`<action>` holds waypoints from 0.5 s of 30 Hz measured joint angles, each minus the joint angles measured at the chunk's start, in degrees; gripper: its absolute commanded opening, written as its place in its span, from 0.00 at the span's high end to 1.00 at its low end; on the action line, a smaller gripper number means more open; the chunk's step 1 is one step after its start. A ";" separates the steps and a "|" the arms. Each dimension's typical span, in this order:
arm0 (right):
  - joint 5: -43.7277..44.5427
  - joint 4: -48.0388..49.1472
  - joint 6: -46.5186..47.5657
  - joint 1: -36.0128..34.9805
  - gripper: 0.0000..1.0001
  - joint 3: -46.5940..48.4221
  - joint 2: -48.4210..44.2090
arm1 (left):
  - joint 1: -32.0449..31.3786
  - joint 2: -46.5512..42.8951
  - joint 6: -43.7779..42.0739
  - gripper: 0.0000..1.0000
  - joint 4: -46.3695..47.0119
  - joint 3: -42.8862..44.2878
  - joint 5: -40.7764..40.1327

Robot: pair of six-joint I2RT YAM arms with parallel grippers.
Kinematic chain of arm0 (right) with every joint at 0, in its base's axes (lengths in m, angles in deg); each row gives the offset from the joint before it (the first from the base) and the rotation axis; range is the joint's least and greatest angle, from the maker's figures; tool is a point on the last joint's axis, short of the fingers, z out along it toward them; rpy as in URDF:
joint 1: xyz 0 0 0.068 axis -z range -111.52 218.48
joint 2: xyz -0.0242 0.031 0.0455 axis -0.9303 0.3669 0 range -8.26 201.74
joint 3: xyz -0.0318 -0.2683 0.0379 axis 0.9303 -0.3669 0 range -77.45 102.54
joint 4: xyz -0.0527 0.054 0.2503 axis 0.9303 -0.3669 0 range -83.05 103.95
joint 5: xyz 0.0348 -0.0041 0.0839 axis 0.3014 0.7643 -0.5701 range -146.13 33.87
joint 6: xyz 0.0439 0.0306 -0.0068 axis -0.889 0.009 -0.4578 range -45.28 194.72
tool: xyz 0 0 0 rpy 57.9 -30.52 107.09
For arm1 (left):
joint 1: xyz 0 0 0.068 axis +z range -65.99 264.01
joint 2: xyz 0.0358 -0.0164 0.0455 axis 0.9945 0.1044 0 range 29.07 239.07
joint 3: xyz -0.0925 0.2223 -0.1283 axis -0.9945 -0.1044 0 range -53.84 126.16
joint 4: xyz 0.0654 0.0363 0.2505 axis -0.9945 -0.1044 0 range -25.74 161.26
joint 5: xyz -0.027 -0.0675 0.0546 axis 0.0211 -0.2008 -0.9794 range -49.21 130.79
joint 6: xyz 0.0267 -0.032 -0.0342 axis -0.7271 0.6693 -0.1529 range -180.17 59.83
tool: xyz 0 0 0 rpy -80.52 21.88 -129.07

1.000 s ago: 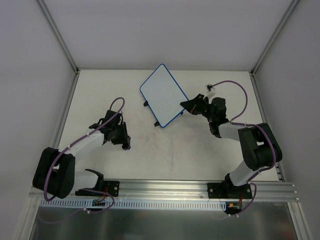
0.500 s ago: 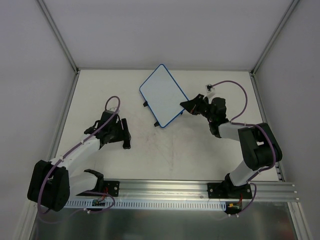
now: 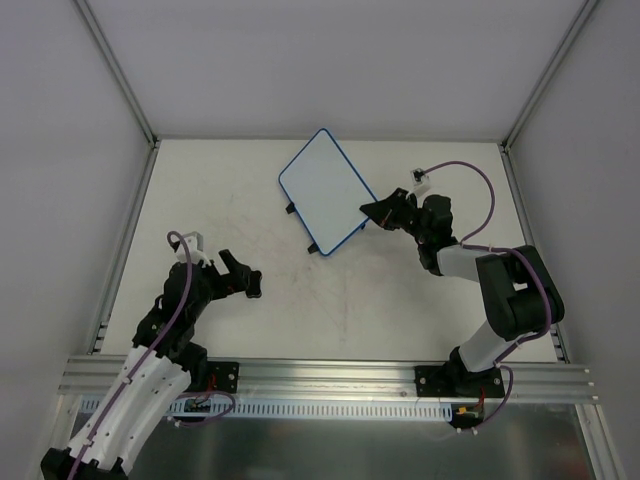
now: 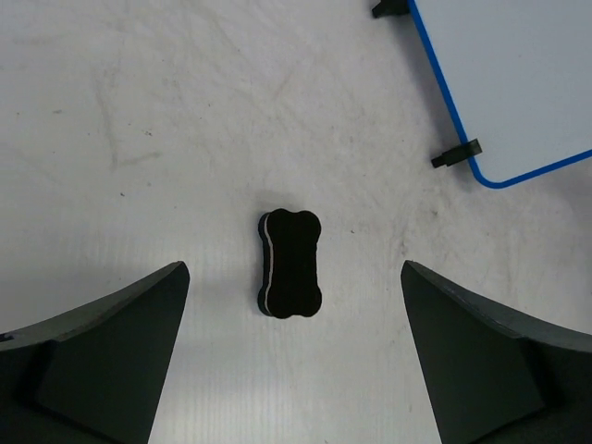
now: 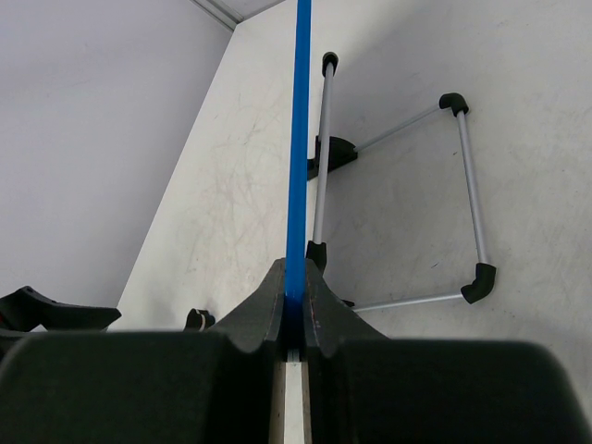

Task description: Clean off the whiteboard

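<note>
Whiteboard (image 3: 325,190): located at the far centre of the surface (image 3: 400,300), set at an angle, with one corner pointing to the far wall. The blue rim is intact, and the white face shows no marks in the top view or in the left wrist view. Small black feet project from its near-left edge.

Right pincer (image 3: 372,212): clenched on the board's near-right edge. The right wrist view shows the rim edge-on, running straight between the two fingers, which press it from both sides. A frame of thin metal rods (image 5: 467,194) with black joints stands behind the board.

Left pincer (image 3: 240,274): released, fingers spread wide, at the near left and well apart from the board. A black bone-shaped eraser (image 4: 289,264) lies flat on the surface between the fingers, touching neither.
</note>
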 measured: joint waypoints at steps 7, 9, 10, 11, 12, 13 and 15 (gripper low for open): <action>-0.09 0.07 -0.17 0.00 0.86 0.00 0.09 | 0.00 -8.41 0.28 0.01 0.04 -2.16 -1.20; -0.52 0.09 -0.17 -0.02 0.79 0.00 0.09 | 0.00 -8.33 0.28 0.01 0.09 -2.16 -1.16; -0.92 -0.04 -0.17 -0.09 0.76 0.00 0.11 | 0.00 -8.20 0.28 0.01 0.07 -2.14 -1.16; -1.31 -0.09 -0.17 -0.20 0.73 0.00 0.20 | 0.00 -8.02 0.28 0.01 0.11 -2.16 -1.14; -1.68 -0.13 -0.20 -0.37 0.72 0.00 0.28 | 0.00 -7.80 0.28 0.01 0.13 -2.14 -1.11; -1.95 -0.13 -0.13 -0.59 0.70 0.00 0.37 | 0.00 -7.45 0.26 0.01 0.11 -2.14 -1.03; -2.32 -0.11 -0.13 -0.79 0.56 0.00 0.42 | 0.00 -6.97 0.24 0.01 0.11 -2.14 -0.74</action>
